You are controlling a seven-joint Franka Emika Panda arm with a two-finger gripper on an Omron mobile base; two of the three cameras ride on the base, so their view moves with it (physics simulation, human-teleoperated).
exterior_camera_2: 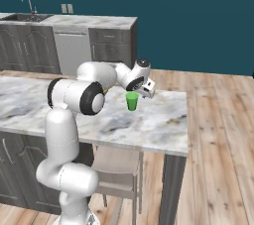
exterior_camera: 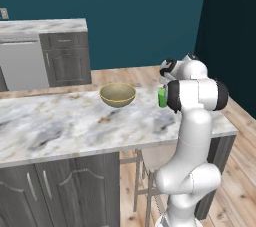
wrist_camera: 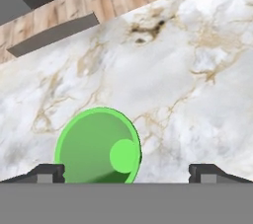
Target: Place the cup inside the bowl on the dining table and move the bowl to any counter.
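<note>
Two fingers spread wide, the hand (wrist_camera: 126,172) hangs empty above the green cup (exterior_camera_2: 132,101) near the worktop's (exterior_camera: 60,126) far edge, ready to grasp.

I can read no text, label, brand, number or sign anywhere here, not on any thing and not on the walls.

bright green cup (wrist_camera: 99,146), tan bowl (exterior_camera: 118,94), brown-veined marble table (exterior_camera: 55,126)
</note>
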